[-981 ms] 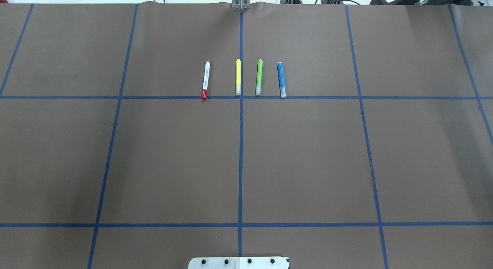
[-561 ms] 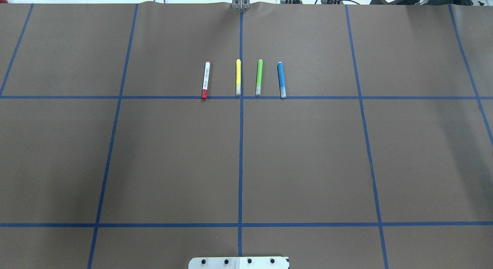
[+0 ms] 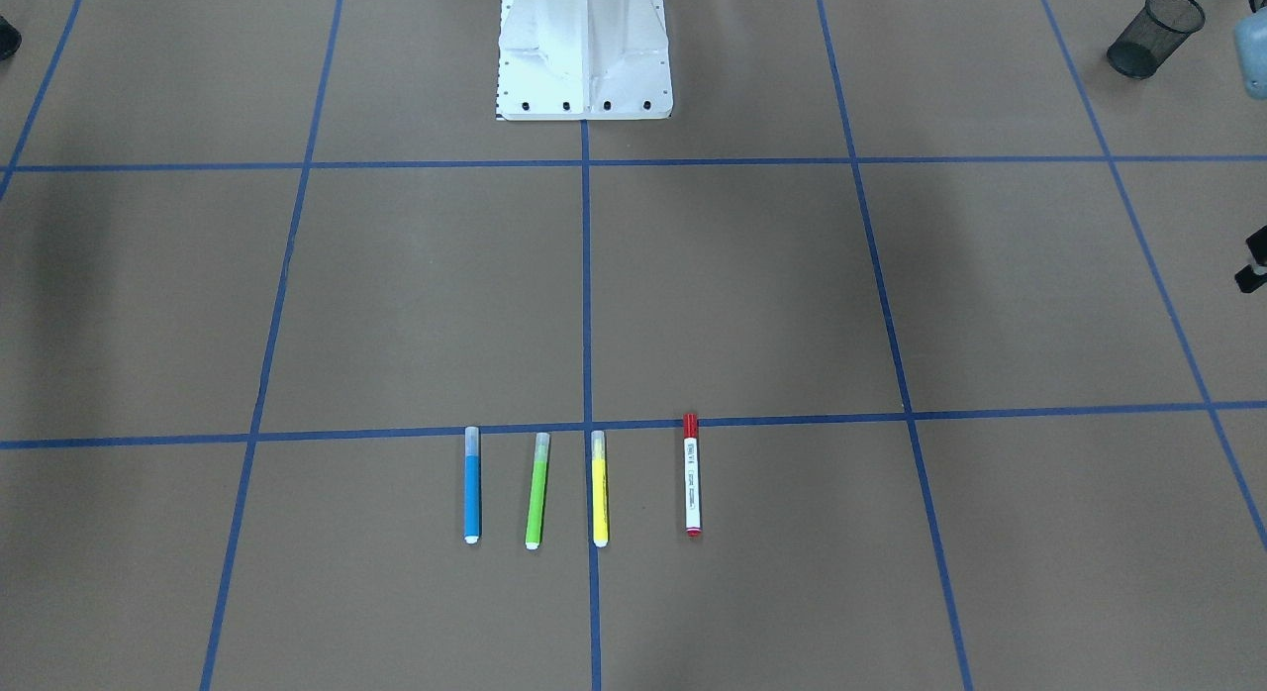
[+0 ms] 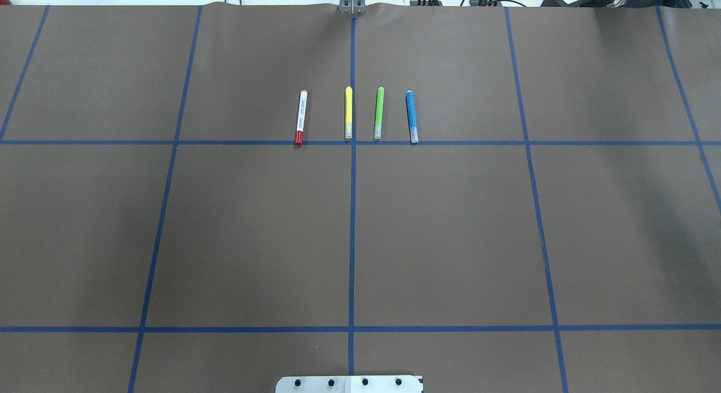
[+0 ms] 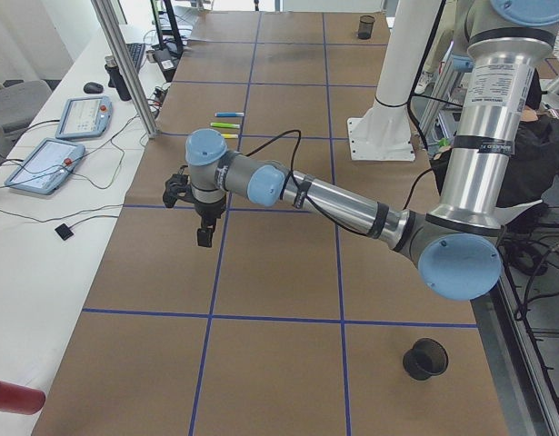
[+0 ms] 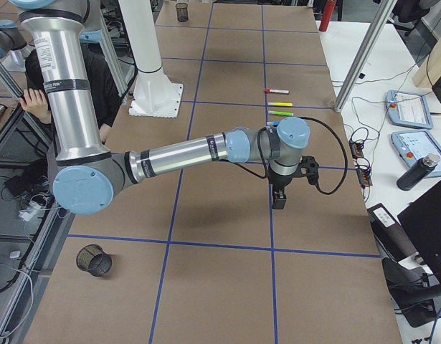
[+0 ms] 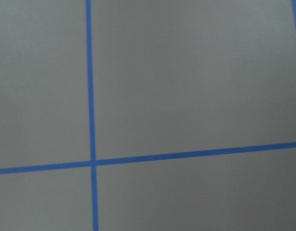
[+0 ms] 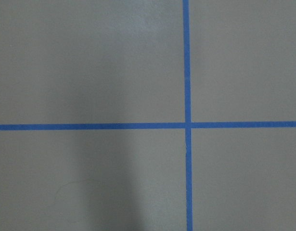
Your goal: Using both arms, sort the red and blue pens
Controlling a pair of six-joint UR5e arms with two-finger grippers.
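The red pen [image 4: 301, 117], a white-barrelled marker with a red cap, lies at the left end of a row of pens on the brown table; the blue pen [image 4: 412, 116] lies at the right end. In the front-facing view the red pen [image 3: 692, 475] is on the right and the blue pen [image 3: 472, 485] on the left. My left gripper [image 5: 204, 238] hangs over the table's left part, well away from the pens. My right gripper [image 6: 279, 201] hangs over the right part. Both show only in the side views, and both are open.
A yellow pen [image 4: 348, 112] and a green pen [image 4: 378, 112] lie between the two task pens. One black mesh cup [image 5: 424, 359] stands near the robot on its left side, another [image 6: 95, 259] on its right. Blue tape lines grid the table. A person sits behind the robot.
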